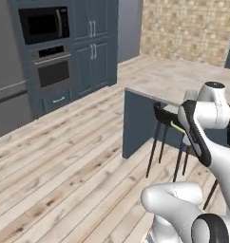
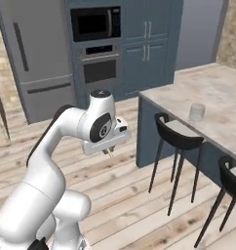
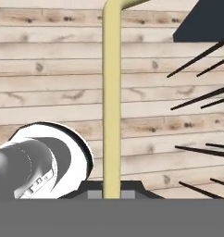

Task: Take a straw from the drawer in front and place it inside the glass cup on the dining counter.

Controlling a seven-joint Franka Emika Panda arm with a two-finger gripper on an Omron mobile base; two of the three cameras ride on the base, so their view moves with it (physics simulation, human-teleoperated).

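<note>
the straw (image 3: 112, 102) sticks out straight ahead of my pincer (image 3: 112, 192), pinched tight between its tips. the glass cup (image 2: 197, 112) stands far off to one side on the dining counter (image 2: 222, 93).

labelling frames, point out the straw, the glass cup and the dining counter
straw (image 3: 111, 102), hand view, middle of its shaft
glass cup (image 2: 197, 112), right base view, its side wall
dining counter (image 2: 222, 90), right base view, bare stone top

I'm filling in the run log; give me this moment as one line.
phase: carrying | gripper: shut on thin pale yellow-green straw | clear glass cup: upright on beige marbled dining counter, no straw inside | below hand: wood floor
</note>
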